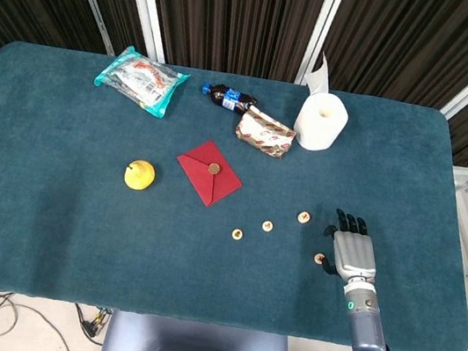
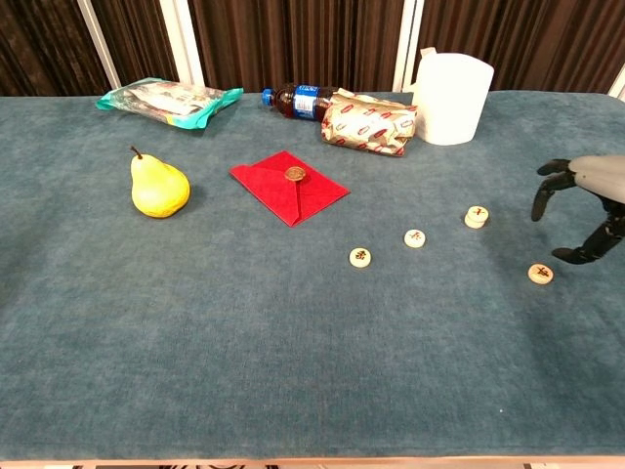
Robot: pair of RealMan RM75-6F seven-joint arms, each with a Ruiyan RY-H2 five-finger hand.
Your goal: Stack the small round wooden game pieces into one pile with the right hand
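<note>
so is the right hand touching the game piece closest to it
Apart. In the chest view the right hand hangs above the table with open cloth between its fingertips and the nearest game piece; it holds nothing.

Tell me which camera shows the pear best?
The chest view. There the pear is seen from the side, big, with its stem and full shape. The head view shows the same pear from above, as only a small yellow blob.
</note>
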